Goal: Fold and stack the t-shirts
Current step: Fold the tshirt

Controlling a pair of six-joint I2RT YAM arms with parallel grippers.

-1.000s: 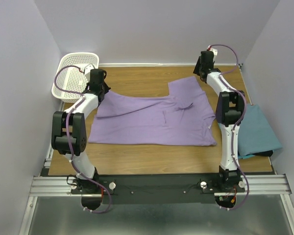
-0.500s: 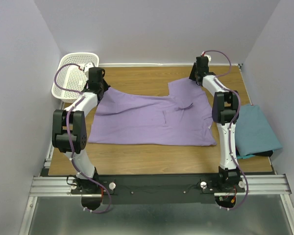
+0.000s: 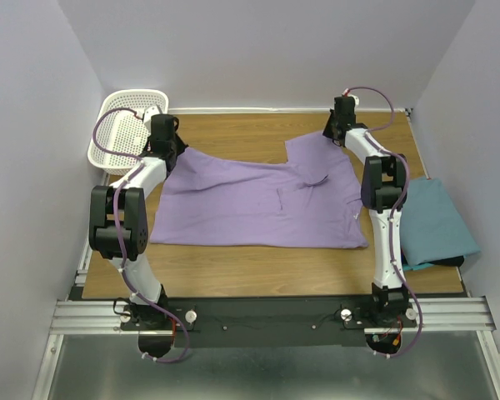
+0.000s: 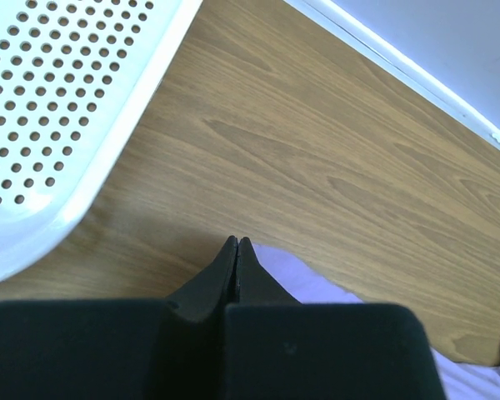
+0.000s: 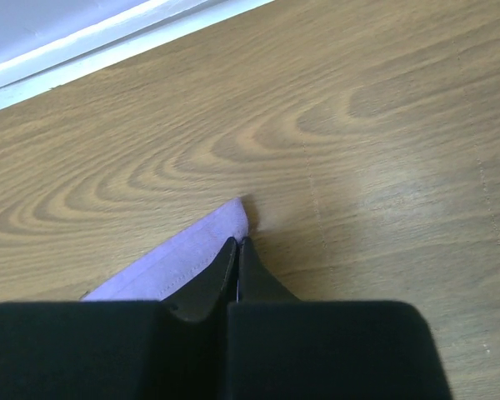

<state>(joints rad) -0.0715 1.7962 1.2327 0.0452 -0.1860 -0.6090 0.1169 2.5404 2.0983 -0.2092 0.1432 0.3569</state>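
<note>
The lavender t-shirt lies spread across the middle of the wooden table. My left gripper is at its far left corner. In the left wrist view the jaws are shut, with lavender cloth coming out from under the right finger. My right gripper is at the shirt's far right corner. In the right wrist view it is shut on the hemmed tip of the cloth. The teal t-shirt lies folded at the table's right edge, beside the right arm.
A white perforated basket stands at the far left corner, close to the left gripper, and its rim fills the left of the left wrist view. White walls enclose the table at the back and on both sides.
The right gripper moved left and down onto the shirt's far right corner, then closed on it. The left gripper has stayed shut at the far left corner.
</note>
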